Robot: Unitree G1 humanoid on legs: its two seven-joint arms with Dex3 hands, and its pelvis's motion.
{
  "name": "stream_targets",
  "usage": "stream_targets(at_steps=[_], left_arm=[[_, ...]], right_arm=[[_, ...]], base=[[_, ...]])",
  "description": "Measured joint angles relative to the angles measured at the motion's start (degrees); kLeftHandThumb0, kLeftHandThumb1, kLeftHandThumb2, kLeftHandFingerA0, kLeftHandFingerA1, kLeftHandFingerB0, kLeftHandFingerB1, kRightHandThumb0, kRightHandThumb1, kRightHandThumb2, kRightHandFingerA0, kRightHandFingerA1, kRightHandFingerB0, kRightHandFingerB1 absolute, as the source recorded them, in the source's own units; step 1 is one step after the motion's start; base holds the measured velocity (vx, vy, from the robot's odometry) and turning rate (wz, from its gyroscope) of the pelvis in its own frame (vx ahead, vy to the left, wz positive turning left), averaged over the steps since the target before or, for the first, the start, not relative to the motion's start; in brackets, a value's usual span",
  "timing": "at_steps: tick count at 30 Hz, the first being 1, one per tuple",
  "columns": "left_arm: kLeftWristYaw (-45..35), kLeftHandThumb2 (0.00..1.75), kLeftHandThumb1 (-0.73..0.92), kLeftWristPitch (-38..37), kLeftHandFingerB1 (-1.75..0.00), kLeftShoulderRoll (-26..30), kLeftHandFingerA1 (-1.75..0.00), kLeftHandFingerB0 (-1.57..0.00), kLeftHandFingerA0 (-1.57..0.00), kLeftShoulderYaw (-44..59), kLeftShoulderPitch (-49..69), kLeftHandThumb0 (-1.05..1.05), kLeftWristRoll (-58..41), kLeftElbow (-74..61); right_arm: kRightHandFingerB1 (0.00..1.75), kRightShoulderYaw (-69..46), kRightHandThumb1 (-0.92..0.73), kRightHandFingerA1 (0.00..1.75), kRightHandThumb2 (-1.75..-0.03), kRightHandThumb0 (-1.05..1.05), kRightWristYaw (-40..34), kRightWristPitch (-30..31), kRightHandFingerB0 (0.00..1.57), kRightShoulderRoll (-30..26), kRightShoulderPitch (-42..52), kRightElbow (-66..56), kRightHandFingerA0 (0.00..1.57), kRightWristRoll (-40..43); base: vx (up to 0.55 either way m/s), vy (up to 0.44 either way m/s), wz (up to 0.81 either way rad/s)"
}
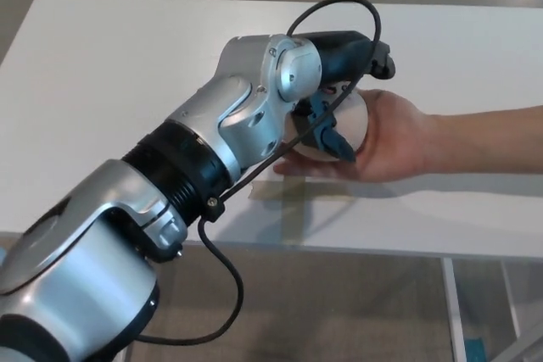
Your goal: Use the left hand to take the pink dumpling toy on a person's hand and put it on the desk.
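The pink dumpling toy [355, 121] lies in a person's upturned hand [396, 138], which reaches in from the right over the white desk [119, 82]. My left hand [344, 57] sits over the toy. Dark fingers [333, 131] curl down its near side and the rest of the hand covers its top, so only a pale strip of the toy shows. The toy still rests on the person's palm. My silver left forearm [242, 120] crosses the picture from the lower left. My right hand is out of the picture.
A cross of beige tape [293, 201] is stuck on the desk just in front of the person's hand. A black cable [227, 294] hangs from my arm below the desk's front edge [382, 252]. The person's forearm [492, 137] lies along the right side.
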Motion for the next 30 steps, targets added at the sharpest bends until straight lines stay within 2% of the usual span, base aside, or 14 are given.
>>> stream_targets(at_steps=[4, 6, 7, 13, 14, 17, 19, 20, 21, 22, 23, 24, 27, 30], left_arm=[[-0.4, 0.67, 0.36, 0.1, -0.33, 0.7, -0.27, -0.11, -0.07, 0.2, 0.3, -0.52, 1.1, -1.5], [-0.7, 0.54, 0.40, 0.1, -0.28, 1.1, -0.28, -0.14, -0.10, 0.3, 0.9, -0.49, 1.8, -2.9], [-0.8, 0.79, 0.20, 0.2, -0.47, 1.2, -0.50, 0.00, 0.00, 0.3, 1.0, -0.28, 2.0, -3.1], [-2.2, 0.80, 0.20, 0.5, -0.47, 3.4, -0.50, 0.00, -0.01, 1.4, 2.1, -0.28, 3.6, -6.3], [-2.5, 0.66, 0.37, 0.5, -0.33, 3.9, -0.29, -0.11, -0.07, 1.9, 2.1, -0.54, 3.8, -6.9], [-2.9, 0.66, 0.37, 0.5, -0.33, 4.8, -0.29, -0.11, -0.08, 2.7, 2.1, -0.55, 4.2, -7.9], [-3.5, 0.53, 0.42, 0.4, -0.28, 5.5, -0.30, -0.17, -0.18, 3.3, 2.3, -0.51, 4.5, -8.9], [-3.6, 0.54, 0.43, 0.3, -0.29, 5.8, -0.38, -0.22, -0.49, 3.4, 2.5, -0.48, 4.5, -9.2], [-3.9, 0.54, 0.43, 0.0, -0.29, 6.2, -0.38, -0.22, -0.49, 3.5, 3.0, -0.48, 4.5, -9.4], [-4.1, 0.59, 0.58, -0.1, -0.34, 6.4, -0.92, -0.40, -0.83, 3.5, 3.2, -0.35, 4.6, -9.5], [-4.3, 0.59, 0.58, -0.3, -0.34, 6.6, -0.92, -0.40, -0.83, 3.7, 3.5, -0.35, 4.5, -9.5], [-4.5, 0.59, 0.63, -0.7, -0.42, 6.9, -0.92, -0.71, -1.07, 4.0, 4.0, -0.28, 4.5, -9.4], [-4.8, 0.59, 0.63, -1.3, -0.47, 7.1, -0.83, -0.81, -1.13, 4.4, 4.8, -0.26, 4.5, -9.3], [-5.2, 0.60, 0.66, -2.2, -0.51, 7.1, -0.77, -0.82, -0.97, 4.1, 5.1, -0.21, 4.9, -9.1]], right_arm=[[0.42, 0.0, -0.61, 0.48, -0.58, -0.35, 0.1, 0.0, 0.55, -0.1, 0.1, 0.0, 0.74, 0.0], [0.42, 0.0, -0.61, 0.48, -0.58, -0.35, 0.3, 0.0, 0.55, -0.1, 0.4, 0.0, 0.74, 0.0], [0.42, 0.0, -0.61, 0.48, -0.58, -0.35, 0.3, 0.0, 0.55, -0.1, 0.5, 0.0, 0.74, 0.0], [0.41, 0.5, -0.61, 0.48, -0.58, -0.36, 0.5, 0.1, 0.54, -0.1, 0.9, 0.0, 0.74, -0.1], [0.41, 0.6, -0.61, 0.48, -0.58, -0.36, 0.5, 0.1, 0.54, -0.1, 0.7, 0.0, 0.74, -0.1], [0.42, 0.7, -0.61, 0.48, -0.58, -0.36, 0.5, 0.1, 0.55, -0.2, 0.3, 0.0, 0.74, -0.1], [0.42, 0.7, -0.61, 0.48, -0.57, -0.37, 0.5, 0.1, 0.55, -0.3, 0.0, 0.0, 0.74, -0.1], [0.42, 0.7, -0.61, 0.48, -0.58, -0.36, 0.5, 0.1, 0.56, -0.3, 0.0, 0.0, 0.74, -0.1], [0.42, 0.6, -0.61, 0.48, -0.58, -0.36, 0.5, 0.1, 0.56, -0.3, 0.0, 0.0, 0.74, -0.1], [0.42, 0.6, -0.61, 0.48, -0.57, -0.36, 0.5, 0.1, 0.56, -0.3, 0.0, 0.0, 0.75, -0.1], [0.42, 0.6, -0.61, 0.48, -0.57, -0.36, 0.5, 0.1, 0.56, -0.3, 0.0, 0.0, 0.75, -0.1], [0.42, 0.6, -0.61, 0.48, -0.58, -0.36, 0.5, 0.1, 0.56, -0.3, 0.0, 0.0, 0.75, -0.1], [0.42, 0.6, -0.60, 0.48, -0.57, -0.37, 0.5, 0.1, 0.56, -0.3, 0.0, 0.0, 0.76, -0.1], [0.42, 0.6, -0.60, 0.48, -0.57, -0.37, 0.5, 0.1, 0.56, -0.3, 0.0, 0.0, 0.76, -0.1]], base=[[0.00, 0.000, 0.00], [0.00, 0.000, 0.00], [0.00, 0.000, 0.00], [0.00, 0.000, 0.00], [0.00, 0.000, 0.00], [0.00, 0.000, 0.00], [0.00, 0.000, 0.00], [0.00, 0.000, 0.00], [0.00, 0.000, 0.00], [0.00, 0.000, 0.00], [0.00, 0.000, 0.00], [0.00, 0.000, 0.00], [0.00, 0.000, 0.00], [0.00, 0.000, 0.00]])
